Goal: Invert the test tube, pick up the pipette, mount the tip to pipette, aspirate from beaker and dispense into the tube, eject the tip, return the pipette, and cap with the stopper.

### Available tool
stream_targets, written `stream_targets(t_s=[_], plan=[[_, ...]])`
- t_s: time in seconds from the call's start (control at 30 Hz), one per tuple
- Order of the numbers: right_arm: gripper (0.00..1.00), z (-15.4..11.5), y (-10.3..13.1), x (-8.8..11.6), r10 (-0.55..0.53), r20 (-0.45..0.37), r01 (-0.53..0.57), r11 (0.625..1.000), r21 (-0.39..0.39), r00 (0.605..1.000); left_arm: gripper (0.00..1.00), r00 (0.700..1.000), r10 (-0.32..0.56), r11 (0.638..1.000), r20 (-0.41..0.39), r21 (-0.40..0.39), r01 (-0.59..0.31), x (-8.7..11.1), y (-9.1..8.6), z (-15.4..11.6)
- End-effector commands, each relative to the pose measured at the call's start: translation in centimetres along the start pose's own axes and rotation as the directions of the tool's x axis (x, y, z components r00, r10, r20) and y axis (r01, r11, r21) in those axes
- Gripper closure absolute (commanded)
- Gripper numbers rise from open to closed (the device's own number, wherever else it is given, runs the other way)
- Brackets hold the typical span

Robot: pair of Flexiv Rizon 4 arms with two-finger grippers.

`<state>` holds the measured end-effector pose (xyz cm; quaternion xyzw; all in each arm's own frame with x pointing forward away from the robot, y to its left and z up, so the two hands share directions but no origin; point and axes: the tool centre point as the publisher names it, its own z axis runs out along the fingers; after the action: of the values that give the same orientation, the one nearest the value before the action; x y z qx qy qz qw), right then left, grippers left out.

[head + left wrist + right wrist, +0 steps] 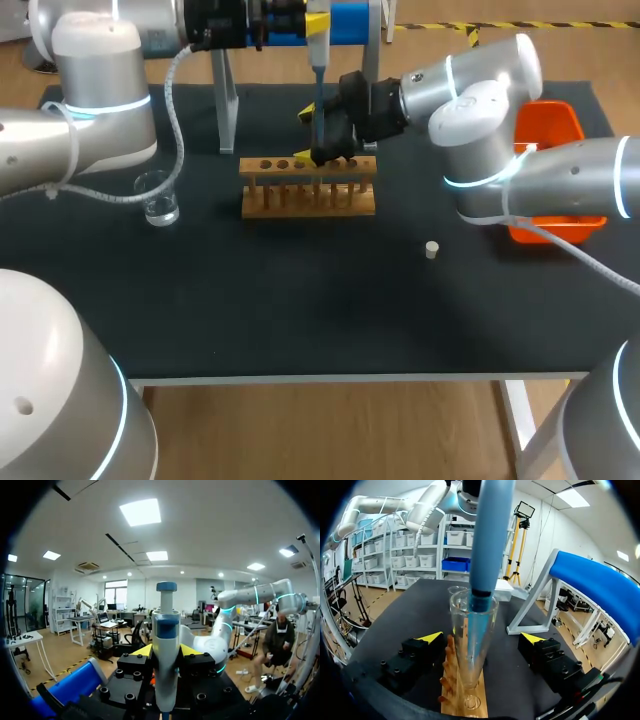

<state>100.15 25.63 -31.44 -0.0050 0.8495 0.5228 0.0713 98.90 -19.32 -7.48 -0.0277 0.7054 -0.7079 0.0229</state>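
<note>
- Yellow-tipped left gripper (166, 651) clenches the white-and-blue pipette (166, 685).
- Wide open, the right gripper (481, 637) flanks the test tube (470, 672) in the wooden rack (450, 696), apparently touching nothing.

Bright, even light falls from overhead onto the dark worktop (300, 300). In the left wrist view the ceiling panels (140, 511) glare white. Shadows are soft, with only a faint one beneath the wooden rack (308, 187). The glass beaker (158, 198) carries small highlights. Close to the right wrist camera the pipette (490, 540) looks soft, perhaps out of focus, and straight lines bow toward the rim.
</note>
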Motion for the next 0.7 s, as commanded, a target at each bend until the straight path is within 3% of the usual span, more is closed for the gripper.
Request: stream_targets(t_s=[0.03, 0.7], plan=[[0.0, -0.1, 0.0, 0.0, 0.0, -0.002, 0.0, 1.0, 0.002, 1.0, 1.0, 1.0, 0.001, 1.0, 0.003, -0.009, -0.001, 0.2, -0.5, 0.1], [0.0, -0.1, 0.0, 0.0, 0.0, -0.002, 0.0, 1.0, 0.002, 1.0, 1.0, 1.0, 0.025, 0.999, 0.006, -0.042, -0.025, 0.5, -2.4, 0.5]])
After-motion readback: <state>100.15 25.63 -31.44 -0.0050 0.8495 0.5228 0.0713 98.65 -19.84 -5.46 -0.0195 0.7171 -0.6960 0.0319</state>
